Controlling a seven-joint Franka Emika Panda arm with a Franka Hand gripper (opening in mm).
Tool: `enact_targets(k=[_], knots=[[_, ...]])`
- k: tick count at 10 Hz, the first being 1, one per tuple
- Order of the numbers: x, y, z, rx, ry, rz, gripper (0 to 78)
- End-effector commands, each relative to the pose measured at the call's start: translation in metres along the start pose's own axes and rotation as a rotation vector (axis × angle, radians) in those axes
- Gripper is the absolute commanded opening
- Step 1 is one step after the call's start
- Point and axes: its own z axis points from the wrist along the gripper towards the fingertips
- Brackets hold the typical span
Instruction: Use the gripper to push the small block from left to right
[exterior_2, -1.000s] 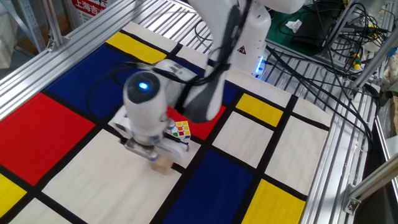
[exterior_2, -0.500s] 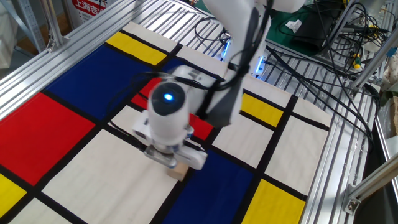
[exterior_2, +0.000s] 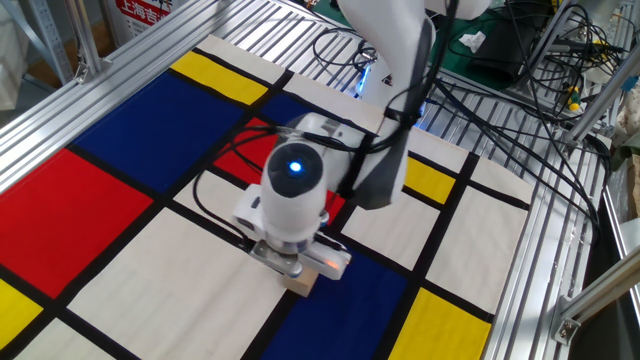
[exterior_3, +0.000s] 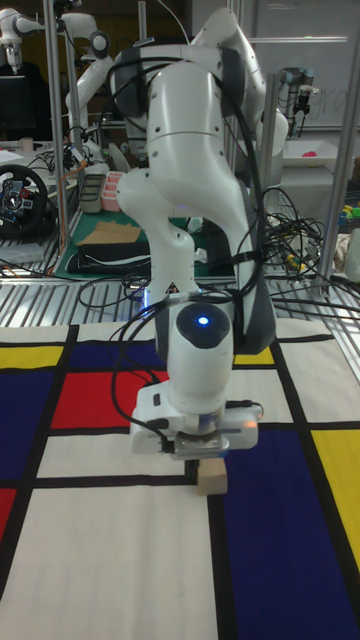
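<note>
**Tool low against one tan block at a black line**

The tool hangs close over the table beneath the boxy white-and-grey wrist, whose round joint above shows one blue light. Its fingers are together.

Just beside the tool, on its lower right in the fixed view, sits the block: a plain light tan wooden cube, unmarked, with only its lower part showing under the wrist. In the tall fixed view the block rests flat on a black line where a white panel meets a blue one. Whether the tool touches it cannot be made out.

One block is visible, one tool, one white arm over the table. The table is covered in red, blue, yellow and white rectangles divided by black lines. Metal rails and loose black cables lie beyond its edge.
</note>
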Motion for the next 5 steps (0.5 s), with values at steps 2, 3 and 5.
enact_targets(k=[2,3,5], knots=[[0.008,0.020,-0.002,-0.004,0.030,0.007,0.0],[0.007,0.025,-0.001,-0.006,0.030,0.013,0.0],[0.004,0.035,0.005,-0.048,0.031,0.028,0.0]])
